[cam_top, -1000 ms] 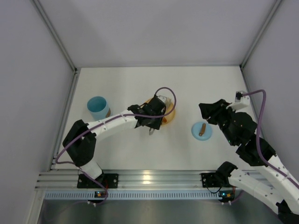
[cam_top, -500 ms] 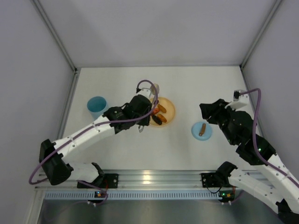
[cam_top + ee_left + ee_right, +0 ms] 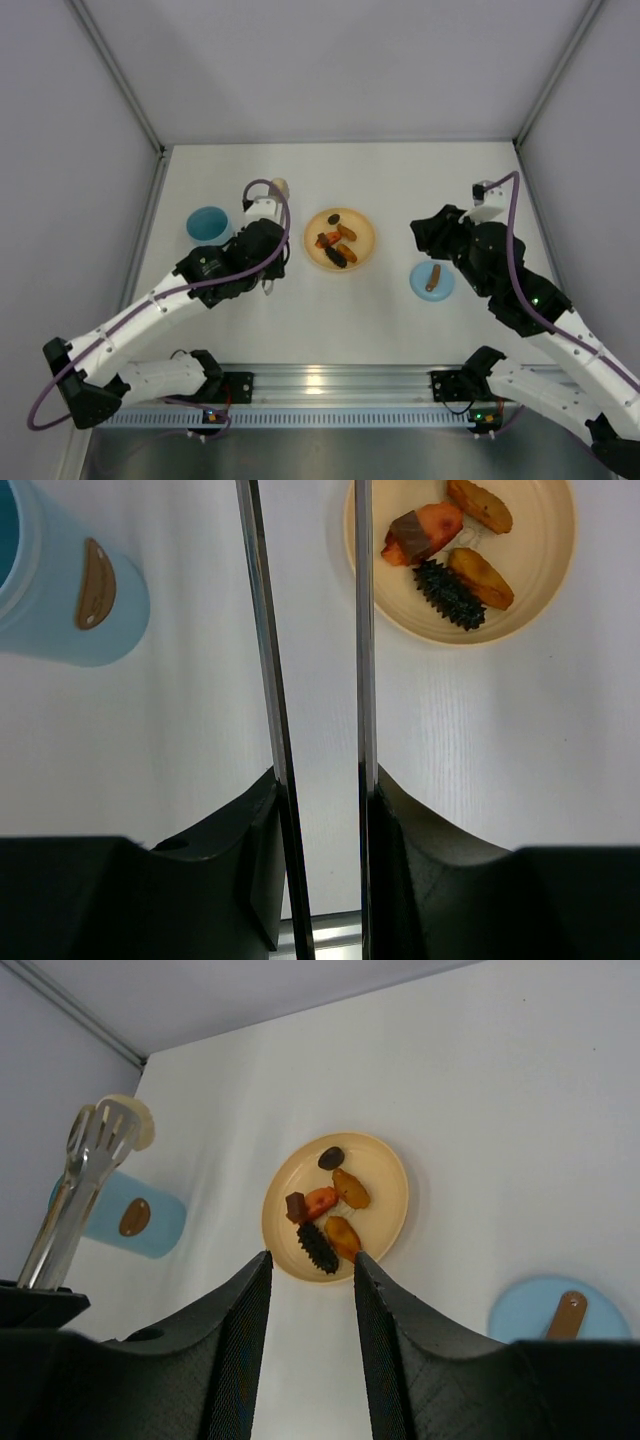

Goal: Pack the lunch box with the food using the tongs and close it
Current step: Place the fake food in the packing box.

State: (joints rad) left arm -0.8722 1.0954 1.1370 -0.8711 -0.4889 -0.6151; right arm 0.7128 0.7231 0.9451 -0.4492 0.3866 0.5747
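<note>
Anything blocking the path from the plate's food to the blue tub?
Nothing visible: bare table between plate and open tub. Only the left gripper, holding the tongs, hangs there.

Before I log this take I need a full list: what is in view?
tub: one, light blue, left of plate
lid: one, blue, brown knob, right of plate
plate: one, orange, centre
food: six pieces, orange, brown, black, on plate
pale piece: one, cream, at tongs' tip
tongs: one pair, silver, in left gripper
table: one, white, under all
left gripper: one, black, shut on tongs
right gripper: one, black, open, empty
</note>
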